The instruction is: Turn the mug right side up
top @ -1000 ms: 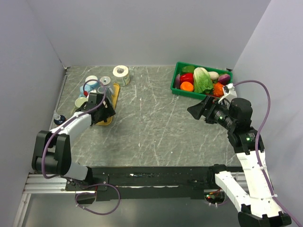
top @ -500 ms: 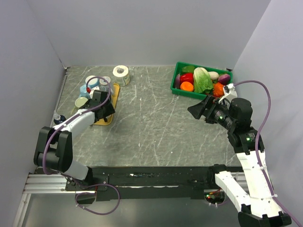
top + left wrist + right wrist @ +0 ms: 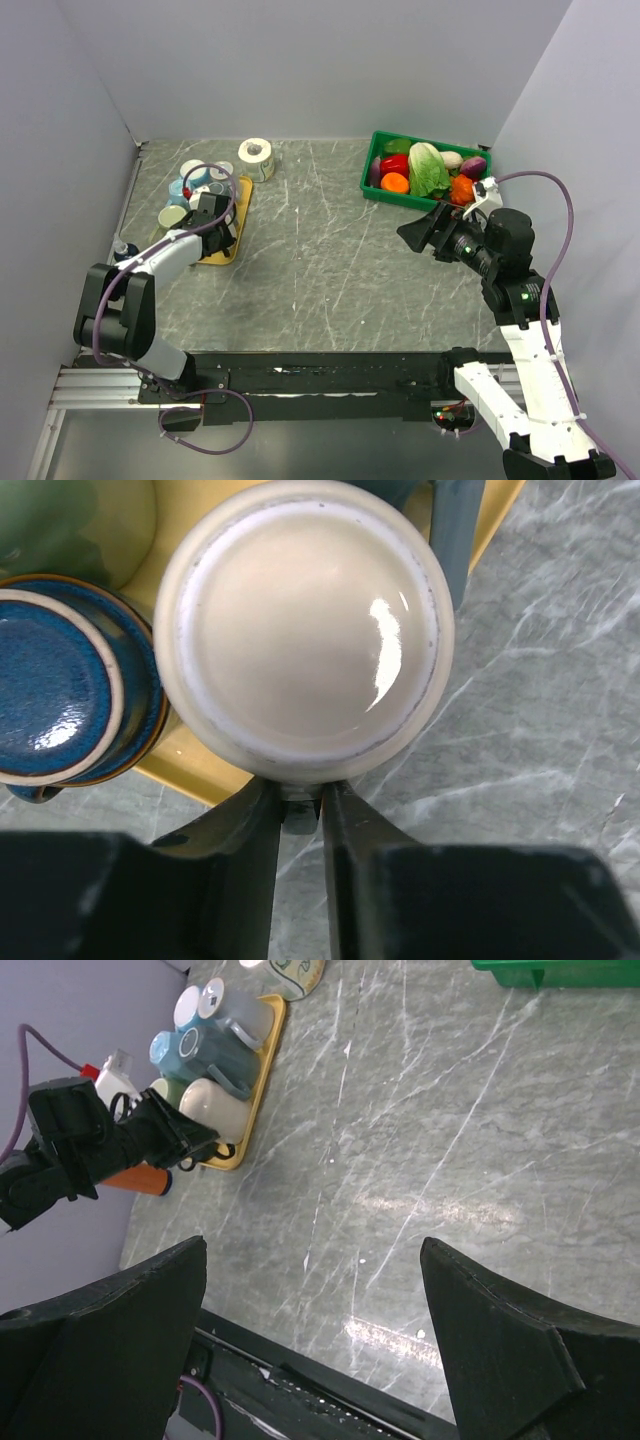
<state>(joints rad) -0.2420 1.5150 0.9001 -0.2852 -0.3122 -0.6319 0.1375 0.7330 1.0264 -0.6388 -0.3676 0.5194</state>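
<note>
A cream mug (image 3: 300, 630) stands upside down on the yellow tray (image 3: 190, 765), its glossy base facing the left wrist camera. My left gripper (image 3: 300, 805) is shut on the mug's handle, which sits pinched between the two fingers at the mug's near side. From above, the left gripper (image 3: 222, 232) covers most of the mug at the tray's (image 3: 243, 200) near end. The right wrist view shows the cream mug (image 3: 212, 1107) with the left arm reaching to it. My right gripper (image 3: 420, 232) hangs open above the table's right side, holding nothing.
Other upside-down mugs crowd the tray: a blue one (image 3: 60, 700) touches the cream mug's left, a green one (image 3: 70, 520) lies behind. A patterned mug (image 3: 256, 153) stands behind the tray. A green crate (image 3: 425, 168) of vegetables sits at the back right.
The left gripper has moved a little forward over the tray and its fingers have closed from wide open onto the mug's handle. The right arm has not moved.
</note>
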